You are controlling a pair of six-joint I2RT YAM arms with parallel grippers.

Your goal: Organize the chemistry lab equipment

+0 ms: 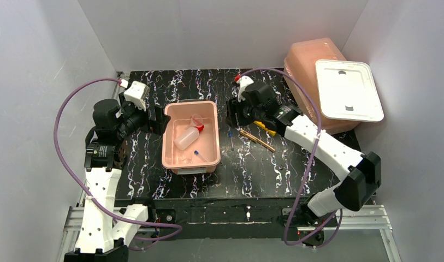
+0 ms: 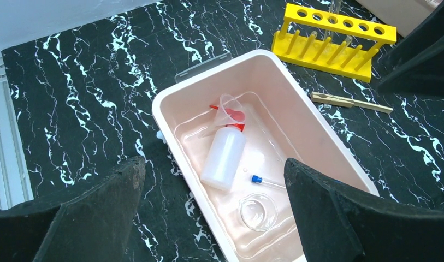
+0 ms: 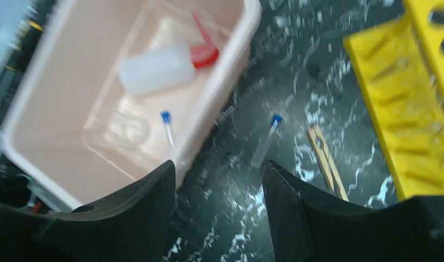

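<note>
A pink tub (image 1: 211, 146) at mid-table holds a white bottle with a red cap (image 2: 224, 157), a clear funnel (image 2: 230, 109), a blue-capped tube (image 2: 266, 182) and a small glass dish (image 2: 258, 212). My left gripper (image 1: 159, 119) hovers open at the tub's left end. My right gripper (image 1: 230, 112) is open and empty, just right of the tub over bare table. Below it lie another blue-capped tube (image 3: 266, 143) and a wooden clamp (image 3: 326, 161). The yellow rack (image 2: 334, 35) stands beyond, partly hidden under the right arm in the top view.
A second pink tub (image 1: 307, 60) stands at the back right with a white lid (image 1: 348, 90) leaning over it. White walls close in the table on three sides. The right wrist view is blurred.
</note>
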